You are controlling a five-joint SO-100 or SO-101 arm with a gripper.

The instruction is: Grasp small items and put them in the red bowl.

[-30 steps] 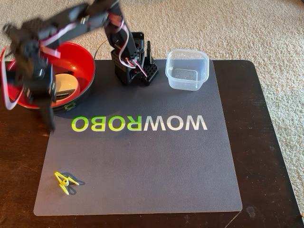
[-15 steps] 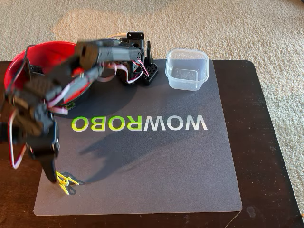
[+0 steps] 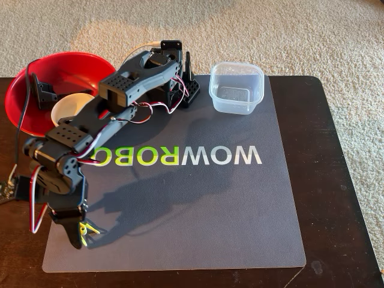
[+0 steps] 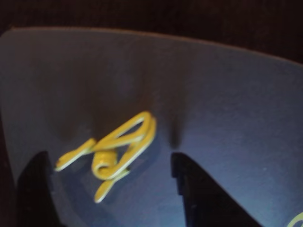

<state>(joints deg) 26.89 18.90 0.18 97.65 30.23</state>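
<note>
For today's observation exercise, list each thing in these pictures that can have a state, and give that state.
claw: open, fingers either side of the clip, not yet closed.
yellow-green clip: lying flat on the mat, not gripped.
red bowl: upright, holding a white bowl and a black part.
small white bowl: upright inside the red bowl.
clear container: upright, lidless, empty.
grey mat: flat on the table.

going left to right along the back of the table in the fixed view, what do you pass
red bowl → small white bowl lying inside it → arm base → clear square container. The yellow-green clip and the gripper are at the front of the mat, so they are left out.
</note>
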